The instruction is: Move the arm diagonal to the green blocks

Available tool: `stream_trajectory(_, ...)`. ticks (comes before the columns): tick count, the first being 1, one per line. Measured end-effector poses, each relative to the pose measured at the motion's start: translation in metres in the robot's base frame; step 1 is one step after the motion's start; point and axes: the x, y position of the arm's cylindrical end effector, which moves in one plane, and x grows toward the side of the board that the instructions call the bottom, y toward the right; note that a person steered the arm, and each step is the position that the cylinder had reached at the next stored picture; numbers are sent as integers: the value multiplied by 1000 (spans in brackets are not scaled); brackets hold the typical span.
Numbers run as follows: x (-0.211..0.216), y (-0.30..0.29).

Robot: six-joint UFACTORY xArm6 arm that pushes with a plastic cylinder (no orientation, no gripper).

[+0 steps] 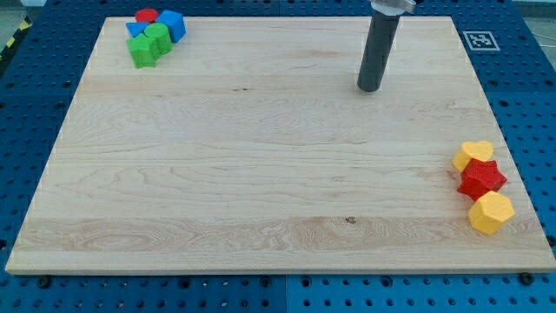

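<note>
Two green blocks sit in a cluster at the view's top left: one [159, 36] next to a lower one [143, 50], shapes hard to make out. A red block [147, 16] and two blue blocks [173, 23] [136, 29] touch them. My tip [369, 88] is on the board at the view's upper right of centre, far to the right of the green blocks and a little lower.
At the view's right edge lie a yellow heart-shaped block [473, 154], a red star block [482, 178] and a yellow hexagonal block [491, 212], close together. A wooden board [261, 174] lies on a blue pegboard table. A marker tag [479, 39] sits at the top right.
</note>
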Motion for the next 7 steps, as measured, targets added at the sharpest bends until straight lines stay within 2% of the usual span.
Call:
stream_trajectory(2,-16,-37)
stream_trajectory(5,-107,-161)
stream_trajectory(6,-120,-178)
stream_trajectory(7,-61,-182)
